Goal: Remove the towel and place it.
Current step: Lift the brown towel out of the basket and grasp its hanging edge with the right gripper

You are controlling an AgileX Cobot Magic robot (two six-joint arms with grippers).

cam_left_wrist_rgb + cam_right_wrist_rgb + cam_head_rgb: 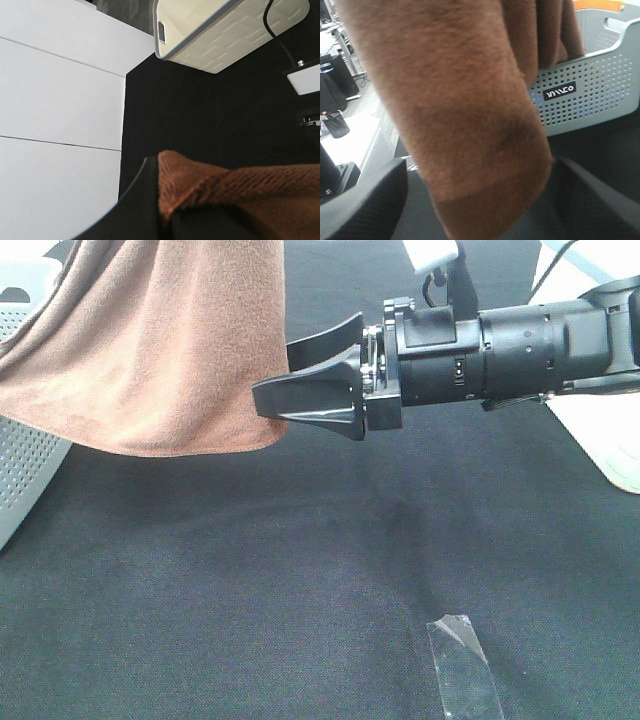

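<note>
- Left gripper [162,220], one: jaws closed, pinching a fold of the towel [240,192].
- Right gripper [275,372], one: jaws wide apart, gripping nothing. The towel's lower corner hangs down between its fingers [365,200]; contact cannot be told.
- Towel [150,340], one: brown, hanging above the black table [250,570], at the upper left of the high view, in front of the basket.
- Perforated grey basket [20,460], one.
- Clear tape strip [462,670], one, flat on the table.
</note>
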